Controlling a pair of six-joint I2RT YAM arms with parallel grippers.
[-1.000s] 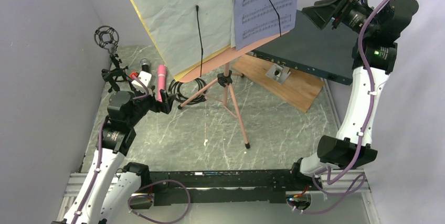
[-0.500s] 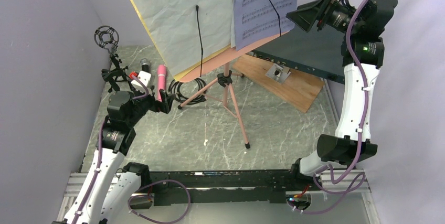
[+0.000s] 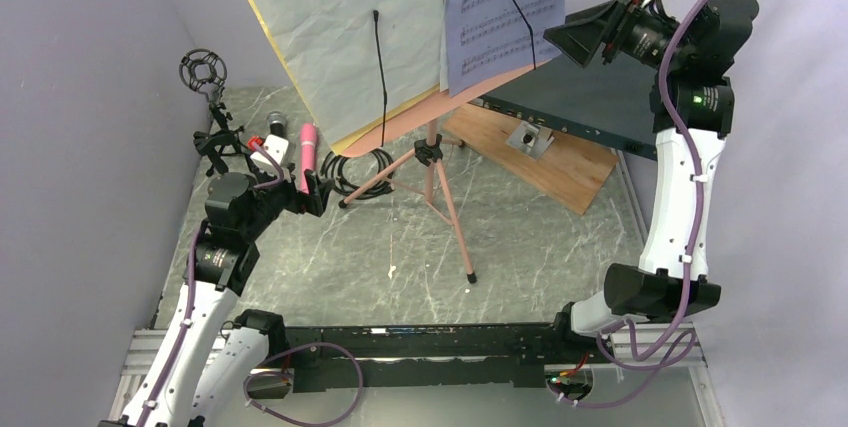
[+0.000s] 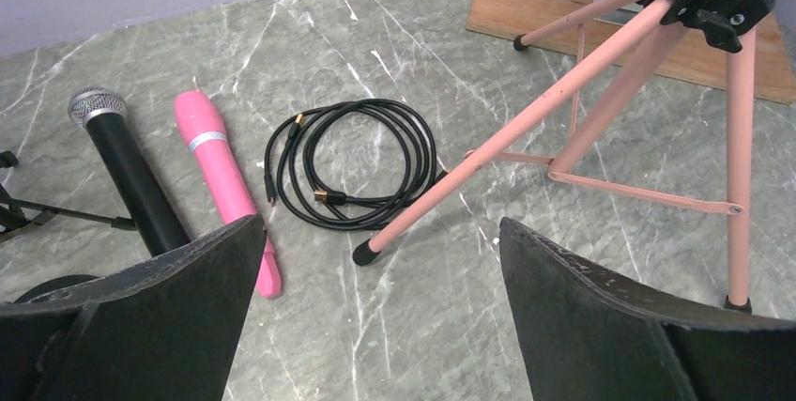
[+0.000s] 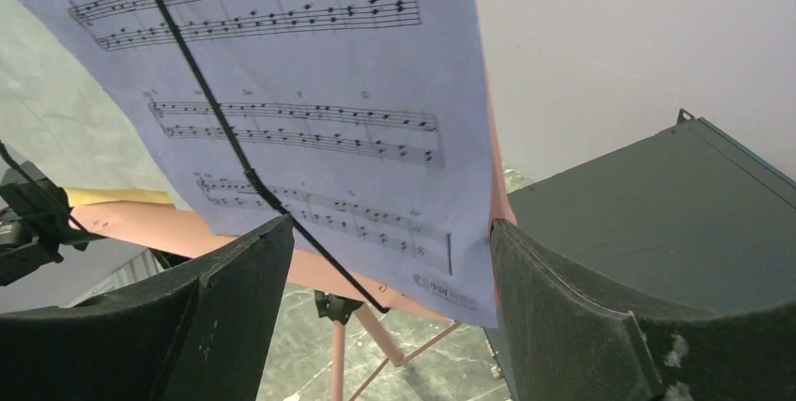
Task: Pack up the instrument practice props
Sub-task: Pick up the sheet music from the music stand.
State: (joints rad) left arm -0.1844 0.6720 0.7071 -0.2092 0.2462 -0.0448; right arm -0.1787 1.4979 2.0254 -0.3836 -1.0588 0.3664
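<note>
Pink stand (image 3: 452, 217): mid-table on three spread legs, which hold its tilted desk up. We judge nothing is packed yet.
Score (image 5: 319, 91): rests on the desk's lip, pinned by a black wire arm (image 5: 249, 176) so it cannot slide off.
Blank pages (image 3: 340, 27): white over yellow, on the desk's left half under a second wire.
Right gripper (image 5: 390, 227): raised to the score's lower right corner, fingers spread either side of that edge and gripping nothing. It is likely lining up to pull the sheet.
Left gripper (image 4: 380, 227): well above the table, fingers wide apart, empty, near a stand foot.
Mics: pink mic (image 4: 228, 190) and black mic (image 4: 136, 176) lie flat side by side, just beside a cable coil (image 4: 418, 152).
Writing: printed staves and notes. A small line at the score's corner seems to be print, too small for us to read. No brand seen.
</note>
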